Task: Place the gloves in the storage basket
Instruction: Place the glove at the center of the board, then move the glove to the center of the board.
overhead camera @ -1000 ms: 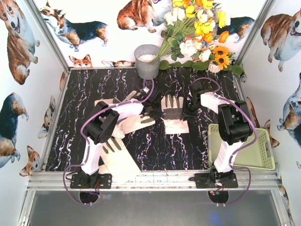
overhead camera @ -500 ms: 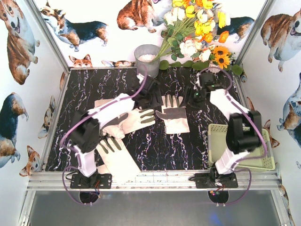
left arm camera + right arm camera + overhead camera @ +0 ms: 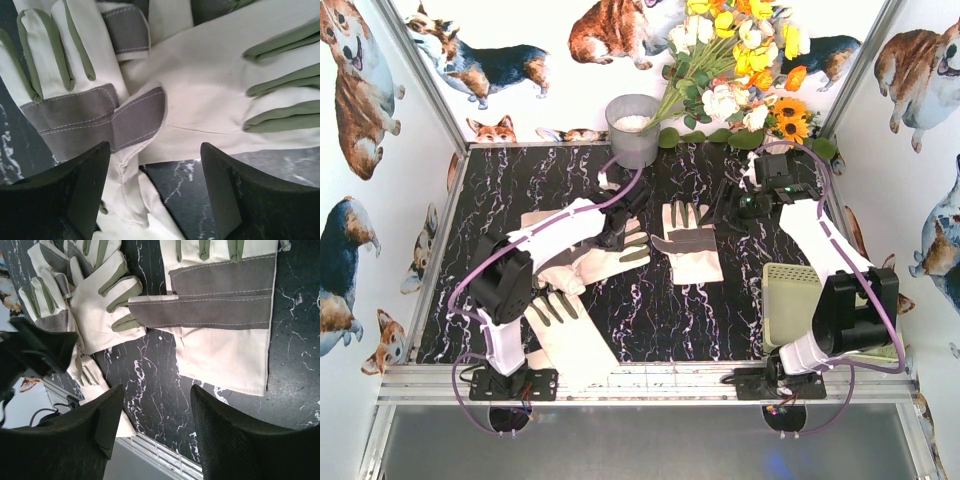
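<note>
Several cream gloves with grey palm patches lie on the black marbled table. One glove (image 3: pixel 691 247) lies alone at the middle. A second glove (image 3: pixel 610 258) overlaps a pile at the left. Another glove (image 3: pixel 567 335) lies near the front edge. My left gripper (image 3: pixel 619 220) hovers open over the pile (image 3: pixel 200 85), with nothing between its fingers (image 3: pixel 70 195). My right gripper (image 3: pixel 722 206) is open and empty just right of the middle glove (image 3: pixel 225 315). The pale yellow-green storage basket (image 3: pixel 776 305) stands at the right front, partly hidden by the right arm.
A grey metal bucket (image 3: pixel 633 130) stands at the back centre. A bunch of flowers (image 3: pixel 740 70) fills the back right corner. Corgi-patterned walls close in the table on three sides, and a metal rail (image 3: pixel 650 382) runs along the near edge.
Both grippers have opened from nearly shut. Both arms drew apart, the left gripper moving left over the pile and the right one back and right off the middle glove. The gloves lie where they were.
</note>
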